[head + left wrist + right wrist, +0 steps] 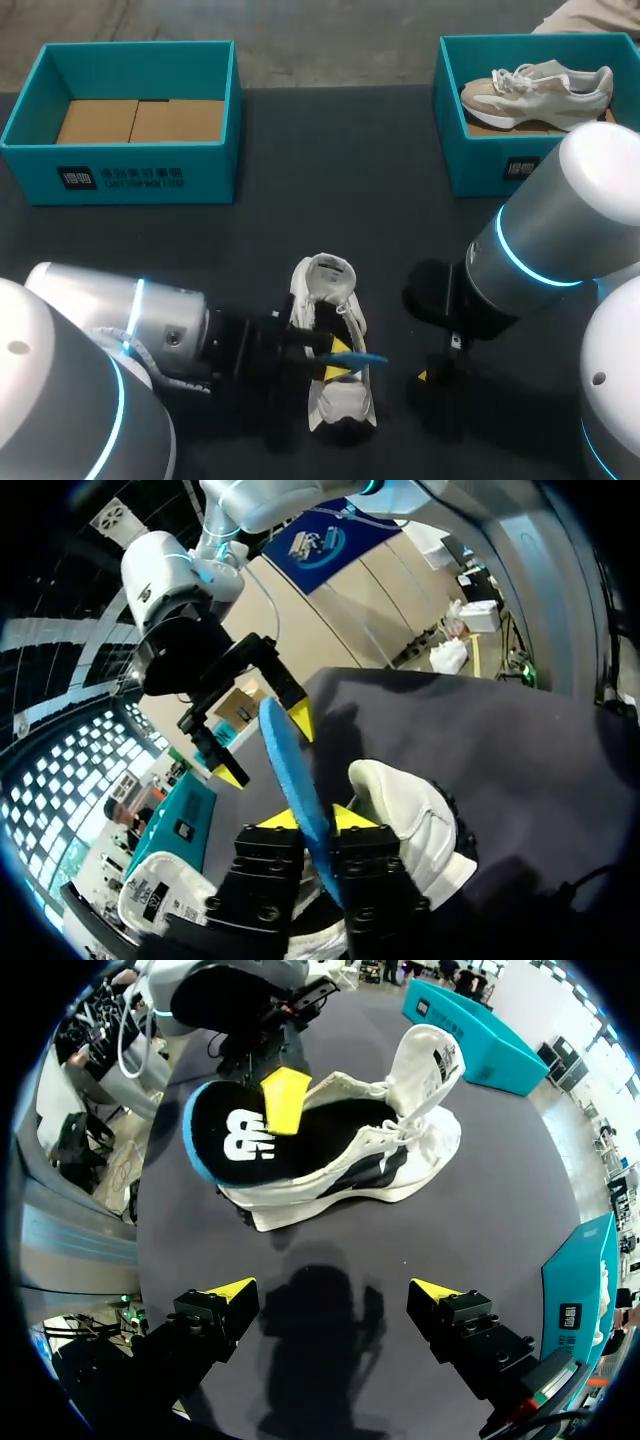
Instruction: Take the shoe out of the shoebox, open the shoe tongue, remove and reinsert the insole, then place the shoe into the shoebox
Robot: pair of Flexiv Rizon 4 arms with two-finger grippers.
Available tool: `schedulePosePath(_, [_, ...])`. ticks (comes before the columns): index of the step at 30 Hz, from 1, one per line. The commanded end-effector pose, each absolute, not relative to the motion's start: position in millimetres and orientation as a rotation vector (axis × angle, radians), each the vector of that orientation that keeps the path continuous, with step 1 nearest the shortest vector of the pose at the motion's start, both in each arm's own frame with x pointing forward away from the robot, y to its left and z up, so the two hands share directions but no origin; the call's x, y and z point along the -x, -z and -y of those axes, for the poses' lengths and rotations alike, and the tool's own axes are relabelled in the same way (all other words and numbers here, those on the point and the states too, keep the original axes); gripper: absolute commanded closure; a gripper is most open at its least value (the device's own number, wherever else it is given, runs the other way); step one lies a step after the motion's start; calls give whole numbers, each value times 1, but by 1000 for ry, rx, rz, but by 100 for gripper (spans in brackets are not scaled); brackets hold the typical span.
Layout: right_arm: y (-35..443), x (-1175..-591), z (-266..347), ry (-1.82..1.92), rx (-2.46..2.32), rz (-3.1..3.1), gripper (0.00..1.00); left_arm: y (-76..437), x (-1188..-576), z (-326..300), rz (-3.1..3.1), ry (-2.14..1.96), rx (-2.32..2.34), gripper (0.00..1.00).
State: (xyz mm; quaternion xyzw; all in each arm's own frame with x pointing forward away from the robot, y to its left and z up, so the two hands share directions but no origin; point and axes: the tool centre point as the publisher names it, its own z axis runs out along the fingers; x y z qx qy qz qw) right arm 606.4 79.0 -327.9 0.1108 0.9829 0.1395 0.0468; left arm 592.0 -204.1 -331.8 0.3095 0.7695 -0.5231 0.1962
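White shoe [328,300] resting on the dark table [300,200], between and well apart from the two teal shoeboxes, its tongue standing up; from overhead its middle is hidden beneath the left gripper [315,820], whose fingers are clamped from two sides on the blue-edged insole [228,1135]; the insole juts partly out of the shoe's opening, and how much of it lies inside cannot be made out. Right gripper [333,1290] hovering just beside the shoe, fingers spread wide over bare tabletop, holding nothing; from overhead its own arm covers most of it. Left shoebox [130,170] showing only cardboard inside; right shoebox [500,165], cut off at the edge, containing a beige shoe [540,85].
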Motion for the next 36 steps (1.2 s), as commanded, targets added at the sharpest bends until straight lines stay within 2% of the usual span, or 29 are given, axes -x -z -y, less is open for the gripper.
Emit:
schedulePosePath(1, [329,-605,-79,-427,-339,-2996,0,333,-592,205,-2161,1410,-918,100])
schedulePosePath(13, [329,-605,-79,-427,-339,-2996,0,353,-600,197,-2066,1254,-1044,100])
schedulePosePath(23, [329,-605,-79,-427,-339,-2996,0,346,-601,196,-2102,1352,-958,100])
schedulePosePath(24, [329,-605,-79,-427,-339,-2996,0,344,-600,196,-2107,1374,-945,80])
schedulePosePath(28, [329,-605,-79,-427,-339,-2996,0,340,-599,195,-2115,1397,-930,60])
schedulePosePath(31, [329,-605,-79,-427,-339,-2996,0,336,-600,194,-2120,1399,-915,55])
schedulePosePath(36, [329,-605,-79,-427,-339,-2996,0,329,-602,191,-2172,1412,-860,57])
